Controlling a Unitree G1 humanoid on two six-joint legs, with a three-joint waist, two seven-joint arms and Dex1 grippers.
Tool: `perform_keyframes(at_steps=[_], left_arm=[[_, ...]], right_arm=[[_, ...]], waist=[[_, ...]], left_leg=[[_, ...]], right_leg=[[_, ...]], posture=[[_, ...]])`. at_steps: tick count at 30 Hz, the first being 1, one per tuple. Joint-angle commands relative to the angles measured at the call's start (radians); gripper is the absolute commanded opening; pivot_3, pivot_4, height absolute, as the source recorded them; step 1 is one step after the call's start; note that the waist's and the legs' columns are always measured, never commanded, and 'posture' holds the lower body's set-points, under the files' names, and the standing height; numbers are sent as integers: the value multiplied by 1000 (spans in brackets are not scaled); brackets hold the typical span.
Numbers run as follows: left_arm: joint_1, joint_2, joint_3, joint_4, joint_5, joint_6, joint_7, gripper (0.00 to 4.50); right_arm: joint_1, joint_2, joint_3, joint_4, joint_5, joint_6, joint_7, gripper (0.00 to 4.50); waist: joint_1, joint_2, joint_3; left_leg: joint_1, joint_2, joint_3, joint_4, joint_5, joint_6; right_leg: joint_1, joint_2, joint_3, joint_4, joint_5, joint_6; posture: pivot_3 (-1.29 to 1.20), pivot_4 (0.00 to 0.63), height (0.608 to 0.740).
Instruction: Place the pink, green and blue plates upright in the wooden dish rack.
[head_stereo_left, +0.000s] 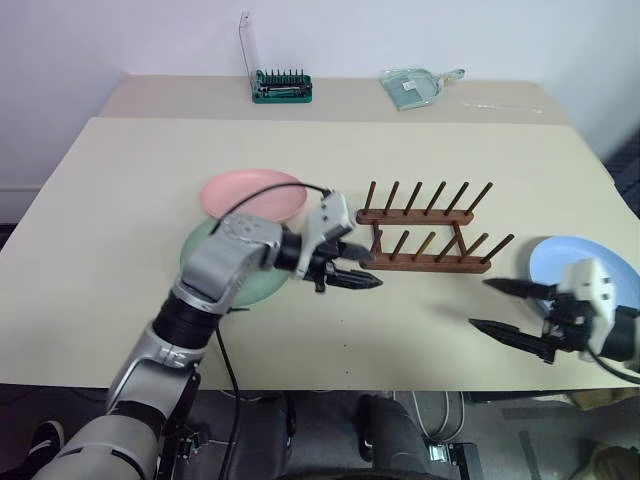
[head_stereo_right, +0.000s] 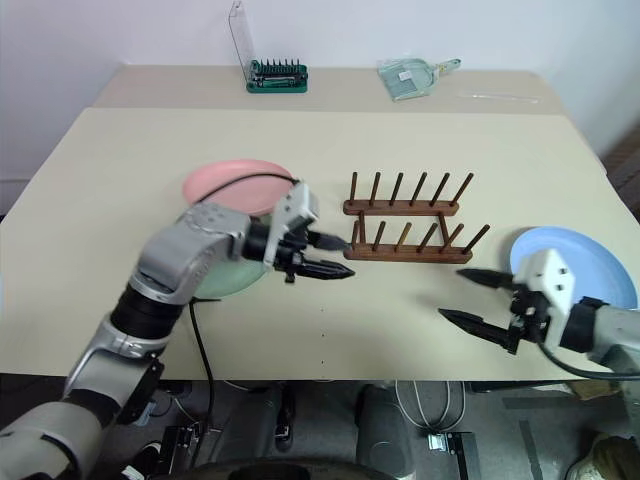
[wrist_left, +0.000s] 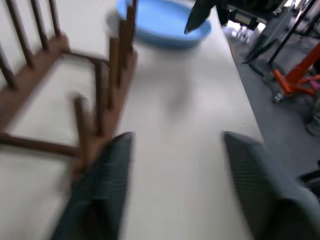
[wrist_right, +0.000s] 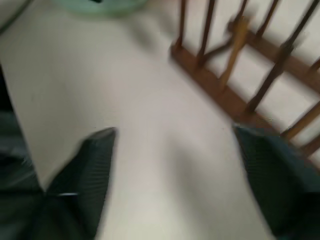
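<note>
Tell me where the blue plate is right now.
The blue plate lies flat near the table's right edge in the head views, right of the wooden dish rack, just behind the right gripper.

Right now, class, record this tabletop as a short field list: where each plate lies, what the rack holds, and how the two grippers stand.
pink plate: flat on the table, left of the rack
green plate: flat, nearer the robot than the pink one, partly behind the left arm
blue plate: flat, right of the rack
wooden dish rack: holds no plates
left gripper: open, empty, by the rack's left end
right gripper: open, empty, beside the blue plate
far table: green bit case, clear dustpan
</note>
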Motion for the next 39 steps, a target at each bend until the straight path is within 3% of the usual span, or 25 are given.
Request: perform_keyframes(at_steps=[1, 2, 4, 5, 16, 24, 32, 39], left_arm=[[-5, -46, -59, -15, 25, 2, 79, 417], [-5, -60, -81, 2, 42, -13, 98, 0], [-13, -83, -116, 48, 83, -44, 139, 0], [-17, -93, -128, 67, 97, -56, 155, 0], [-56, -138, -215, 219, 230, -242, 223, 0], [-130, -167, -145, 431, 295, -380, 311, 0], [-293, -188, -78, 767, 340, -618, 342, 0], [-356, -218, -40, 931, 365, -724, 339, 0]], right_arm=[[-86, 22, 72, 37, -94, -22, -94, 1680], [-110, 30, 102, 50, -115, -7, -120, 1167], [-130, 47, 139, 58, -138, -7, -144, 99], [-136, 55, 145, 60, -138, -3, -152, 39], [-221, 117, 252, 184, -329, -132, -289, 39], [-349, 185, 302, 340, -440, -209, -403, 39], [-502, 218, 353, 504, -501, -286, -439, 39], [-654, 231, 376, 704, -539, -379, -456, 39]], waist=[[-1, 0, 0], [-1, 0, 0], [-1, 1, 0], [0, 1, 0], [-3, 1, 0], [0, 1, 0], [-2, 1, 0], [-3, 1, 0]], left_leg=[[0, 0, 0, 0, 0, 0], [0, 0, 0, 0, 0, 0], [1, 0, 0, -1, 0, 0], [2, 0, 0, -1, 0, 0], [2, 0, 0, -1, 0, 0], [2, 0, 0, -1, 0, 0], [2, 0, 1, -1, 0, 0], [2, 0, 2, -1, 0, 0]], right_leg=[[0, 0, 0, 0, 0, 0], [0, 0, 0, 0, 0, 0], [0, 0, 0, 0, 0, -1], [0, 0, 0, 0, -1, -1], [1, 0, 0, 0, 0, -1], [2, 0, 0, -1, 0, 0], [2, 0, 0, -1, 0, 0], [2, 0, 0, -2, 0, 0]], posture=[[0, 150, 724], [0, 150, 724], [0, 150, 724], [0, 150, 724], [0, 150, 724], [0, 150, 724], [0, 150, 724], [0, 150, 724]])
